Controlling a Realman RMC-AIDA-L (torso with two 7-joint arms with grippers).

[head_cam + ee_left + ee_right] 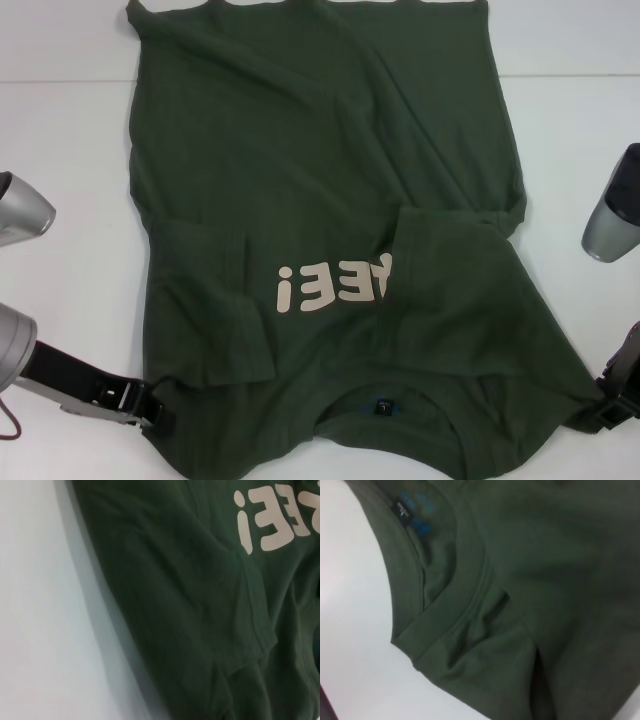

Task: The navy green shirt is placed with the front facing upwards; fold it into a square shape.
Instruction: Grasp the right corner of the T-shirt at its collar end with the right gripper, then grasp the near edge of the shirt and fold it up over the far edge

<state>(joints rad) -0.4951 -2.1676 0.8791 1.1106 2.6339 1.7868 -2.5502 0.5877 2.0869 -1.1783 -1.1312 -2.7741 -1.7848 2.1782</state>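
The navy green shirt (330, 230) is spread on a white table (70, 130), with the collar (385, 415) toward the robot and the hem at the far edge. The cloth is a soft, matte cotton, dark olive in colour, and it is crossed by long shallow wrinkles. Both short sleeves are folded inward over the body, so the outline is almost a long rectangle; the right sleeve flap covers part of the beige block lettering (330, 285) on the chest. The collar is round and ribbed, and a small dark label (402, 510) is sewn inside the neck. The left gripper (150, 405) is placed at the near left corner of the shirt, at the shoulder; whether its jaws are closed on the cloth cannot be told. The right gripper (610, 410) is seen at the near right corner, touching the shoulder edge, and its jaw state cannot be told either.
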